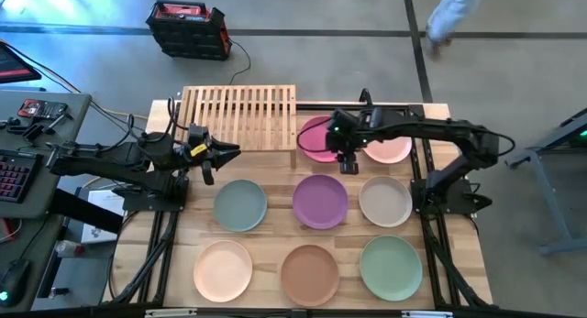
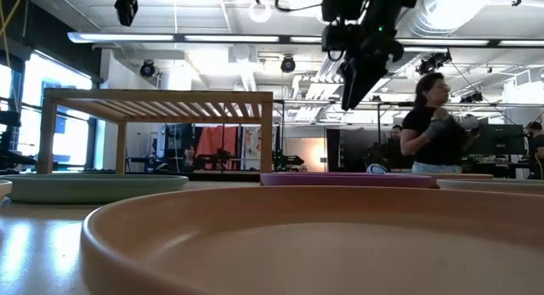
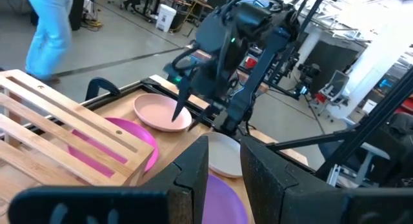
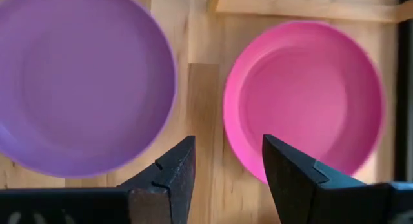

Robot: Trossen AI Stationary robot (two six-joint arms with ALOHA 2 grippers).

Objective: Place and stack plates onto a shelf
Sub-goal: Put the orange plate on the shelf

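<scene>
Magenta plate (image 4: 303,98) sits on the surface beside the shelf (image 1: 240,115), right pincer (image 4: 227,179) partly open above it, holding nothing.

Red-and-black case (image 1: 188,28) on the floor, keyboard (image 1: 13,176) on side desk, person (image 2: 433,125) standing beyond the table

The slatted shelf (image 1: 240,115) top lies bare. Beside it, the magenta plate (image 1: 317,139) and purple plate (image 1: 320,201) sit apart, with bare wood between them under the right gripper (image 1: 348,164).
</scene>
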